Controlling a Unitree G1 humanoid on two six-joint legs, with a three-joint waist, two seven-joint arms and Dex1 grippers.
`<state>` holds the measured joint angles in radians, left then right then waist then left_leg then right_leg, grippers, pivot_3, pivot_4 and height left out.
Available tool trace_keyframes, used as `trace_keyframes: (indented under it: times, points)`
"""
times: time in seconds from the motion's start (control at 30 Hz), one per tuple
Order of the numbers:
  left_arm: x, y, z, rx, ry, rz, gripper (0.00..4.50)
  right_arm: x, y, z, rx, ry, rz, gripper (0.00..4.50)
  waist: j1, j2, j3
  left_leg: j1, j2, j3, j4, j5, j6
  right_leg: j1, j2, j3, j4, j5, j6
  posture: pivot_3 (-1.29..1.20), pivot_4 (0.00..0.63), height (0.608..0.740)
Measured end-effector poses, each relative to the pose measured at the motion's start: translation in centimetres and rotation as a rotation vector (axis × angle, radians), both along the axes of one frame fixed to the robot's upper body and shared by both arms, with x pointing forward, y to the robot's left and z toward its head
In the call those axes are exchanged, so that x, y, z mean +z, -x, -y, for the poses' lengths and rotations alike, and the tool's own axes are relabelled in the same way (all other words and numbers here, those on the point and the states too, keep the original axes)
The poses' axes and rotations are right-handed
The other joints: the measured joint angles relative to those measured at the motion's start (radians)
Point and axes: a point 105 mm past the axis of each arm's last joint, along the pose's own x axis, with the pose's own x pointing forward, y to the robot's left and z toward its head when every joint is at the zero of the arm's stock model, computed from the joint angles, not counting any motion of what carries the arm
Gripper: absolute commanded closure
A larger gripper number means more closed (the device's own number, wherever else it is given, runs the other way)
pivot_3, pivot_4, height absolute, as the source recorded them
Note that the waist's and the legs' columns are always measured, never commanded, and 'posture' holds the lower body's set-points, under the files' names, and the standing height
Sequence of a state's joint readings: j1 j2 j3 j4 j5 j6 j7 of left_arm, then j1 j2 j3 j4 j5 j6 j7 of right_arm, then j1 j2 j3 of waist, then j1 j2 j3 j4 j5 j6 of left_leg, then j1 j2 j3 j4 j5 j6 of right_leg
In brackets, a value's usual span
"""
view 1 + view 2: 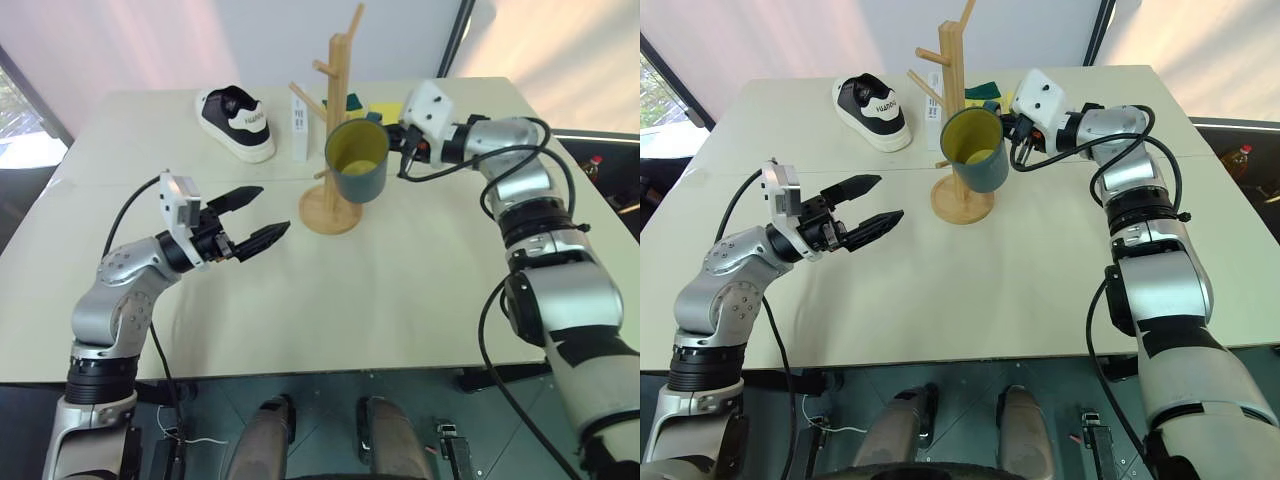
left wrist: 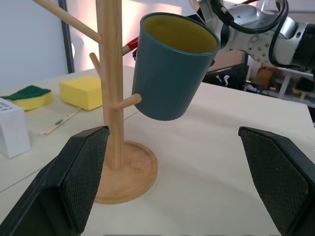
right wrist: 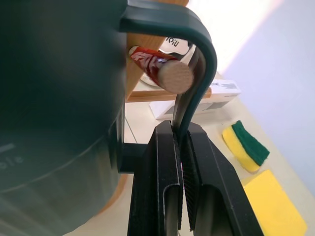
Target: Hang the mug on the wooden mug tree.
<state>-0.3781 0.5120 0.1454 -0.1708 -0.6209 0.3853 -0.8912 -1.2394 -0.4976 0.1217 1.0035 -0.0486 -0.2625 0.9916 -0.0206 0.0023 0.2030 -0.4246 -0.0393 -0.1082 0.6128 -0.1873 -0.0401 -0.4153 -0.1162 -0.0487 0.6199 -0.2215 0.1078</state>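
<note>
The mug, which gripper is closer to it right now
Right. The right gripper pinches the handle of the mug at the mug tree; the left gripper hovers open, apart from it.

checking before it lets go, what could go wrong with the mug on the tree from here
The peg sits only just inside the handle, so the mug may slip off and drop if released now. The right pincer is clamped on that handle; pulling away could drag the mug back off. The mug hangs tilted against the wooden mug tree, so a nudge might tip the tree toward the sneaker.
</note>
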Motion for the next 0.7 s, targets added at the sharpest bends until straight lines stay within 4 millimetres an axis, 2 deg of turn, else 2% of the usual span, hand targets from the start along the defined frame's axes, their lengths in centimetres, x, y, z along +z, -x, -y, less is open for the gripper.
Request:
trace_keyframes:
  times: [0.13, 0.33, 0.43, 0.53, 0.6, 0.7]
  points:
    - [0.0, 0.0, 0.0, 0.005, 0.001, 0.0, 0.0, 0.2, -0.2, -0.1, -0.009, -0.003, 0.008, 1.51, 0.0, 0.0, 0.0, 0.0, 0.0, 0.001, 0.0, 0.0, 0.0, -0.001, 0.0, 0.001, 0.001, 0.0, 0.0, 0.0, 0.15, 0.74]
    - [0.0, -0.1, 0.0, 0.008, 0.003, 0.0, 0.0, 1.3, -0.2, 0.6, -0.035, -0.015, 0.053, 1.51, 0.0, 0.0, 0.0, 0.0, 0.0, 0.003, 0.0, 0.001, -0.001, -0.003, 0.0, 0.003, 0.003, 0.0, 0.0, 0.0, 0.15, 0.74]
    - [0.0, -0.2, 0.0, 0.019, 0.009, -0.001, 0.0, 2.9, 0.0, 2.5, -0.082, -0.05, 0.111, 1.51, 0.005, 0.0, 0.0, 0.0, 0.0, 0.003, 0.0, 0.001, -0.001, -0.004, 0.0, 0.004, 0.004, 0.0, 0.0, 0.0, 0.15, 0.74]
    - [-0.2, -0.5, -0.1, 0.048, 0.026, -0.007, 0.0, 3.8, 0.8, 5.3, -0.142, -0.14, 0.156, 1.51, 0.008, 0.0, 0.0, 0.0, 0.0, 0.003, 0.0, 0.001, -0.001, -0.003, 0.0, 0.005, 0.004, 0.0, 0.0, 0.0, 0.15, 0.74]
    - [-0.6, -1.0, -0.6, 0.107, 0.039, -0.013, 0.0, 3.1, 1.4, 7.3, -0.192, -0.246, 0.141, 1.51, 0.007, -0.001, 0.0, 0.0, 0.0, 0.004, 0.0, 0.001, -0.001, -0.003, 0.0, 0.005, 0.004, 0.0, 0.0, 0.0, 0.15, 0.74]
    - [-2.1, -2.3, -2.3, 0.24, 0.064, -0.056, 0.0, 0.3, 2.9, 9.8, -0.262, -0.425, 0.075, 1.51, 0.006, -0.001, 0.0, 0.001, 0.0, 0.006, 0.001, 0.001, -0.001, -0.003, 0.0, 0.007, 0.006, 0.0, 0.0, 0.0, 0.15, 0.74]
